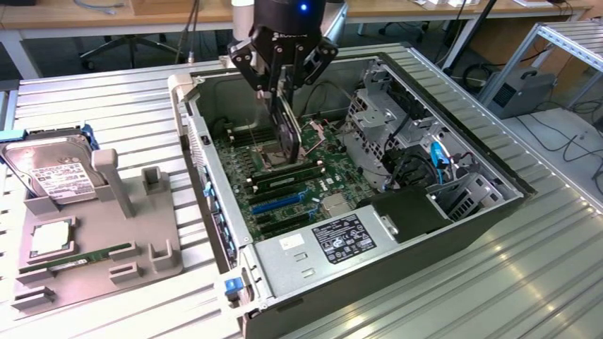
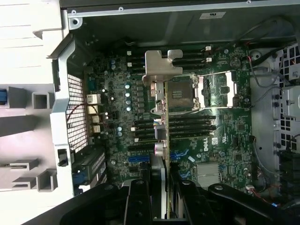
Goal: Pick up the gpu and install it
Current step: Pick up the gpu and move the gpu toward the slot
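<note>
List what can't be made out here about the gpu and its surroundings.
Wrist view: gpu faces, seen edge-on.
Wrist view: blue slot middle, hidden by gpu.
Wrist view: hand, cut off by bottom edge.
Exterior view: gap between gpu and board, angle leaves it unclear.
Exterior view: drive label text, too small.
</note>
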Tool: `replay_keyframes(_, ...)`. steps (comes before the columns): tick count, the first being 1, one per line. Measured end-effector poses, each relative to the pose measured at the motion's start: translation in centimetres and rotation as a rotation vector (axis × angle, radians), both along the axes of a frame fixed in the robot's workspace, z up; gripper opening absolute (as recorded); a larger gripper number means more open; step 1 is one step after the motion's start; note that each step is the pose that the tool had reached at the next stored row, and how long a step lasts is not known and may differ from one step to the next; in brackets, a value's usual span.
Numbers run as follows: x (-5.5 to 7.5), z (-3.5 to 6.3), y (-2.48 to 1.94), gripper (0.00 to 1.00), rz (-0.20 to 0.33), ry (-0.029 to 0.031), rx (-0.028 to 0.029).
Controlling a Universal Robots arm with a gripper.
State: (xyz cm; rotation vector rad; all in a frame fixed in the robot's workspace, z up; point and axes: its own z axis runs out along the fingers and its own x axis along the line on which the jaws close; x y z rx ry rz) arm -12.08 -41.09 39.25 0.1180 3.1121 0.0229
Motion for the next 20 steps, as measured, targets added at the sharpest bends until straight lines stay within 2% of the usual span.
replay_keyframes(20,1.7,-0.88,0.00,0.27,0.000,0.0000,0.0000)
